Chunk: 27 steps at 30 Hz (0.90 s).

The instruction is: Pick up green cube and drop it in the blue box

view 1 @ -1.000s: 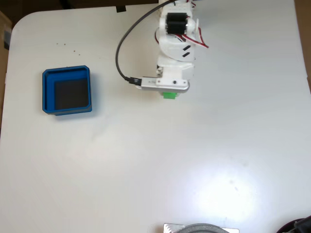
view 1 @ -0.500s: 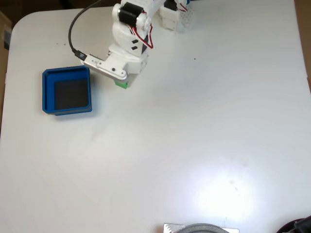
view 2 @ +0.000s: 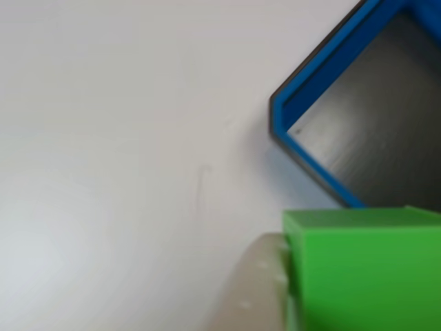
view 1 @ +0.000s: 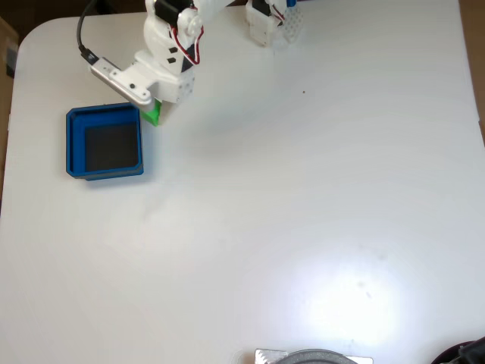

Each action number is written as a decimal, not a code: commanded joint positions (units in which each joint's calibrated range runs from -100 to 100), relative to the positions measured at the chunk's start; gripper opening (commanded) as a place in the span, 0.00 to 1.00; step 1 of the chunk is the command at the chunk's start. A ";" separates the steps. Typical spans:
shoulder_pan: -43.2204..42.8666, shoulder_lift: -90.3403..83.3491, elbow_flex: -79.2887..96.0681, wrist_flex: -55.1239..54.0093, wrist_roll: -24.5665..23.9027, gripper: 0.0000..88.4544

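**Occlusions and cut-offs**

Fixed view: green cube (view 1: pixel 152 114) is mostly under the white arm, only a sliver showing. The hand's fingertips sit beneath the arm body, so jaw state is unreadable there. Arm base is cut by the top edge. A grey round object (view 1: pixel 312 356) and a dark object (view 1: pixel 464 353) are clipped at the bottom edge; can't identify either.

Other view: cube runs off the right and bottom edges. Blue box (view 2: pixel 324 65) is cut by the top and right edges, one corner visible. A pale finger (view 2: pixel 258 289) is blurred and clipped at the bottom.
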 commanded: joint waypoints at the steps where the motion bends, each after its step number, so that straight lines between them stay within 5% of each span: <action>1: 3.67 2.85 -2.92 -8.21 0.15 0.03; 14: 9.86 15.98 -3.01 -22.89 0.15 0.03; 27: 9.93 17.07 -2.83 -23.54 -0.15 0.03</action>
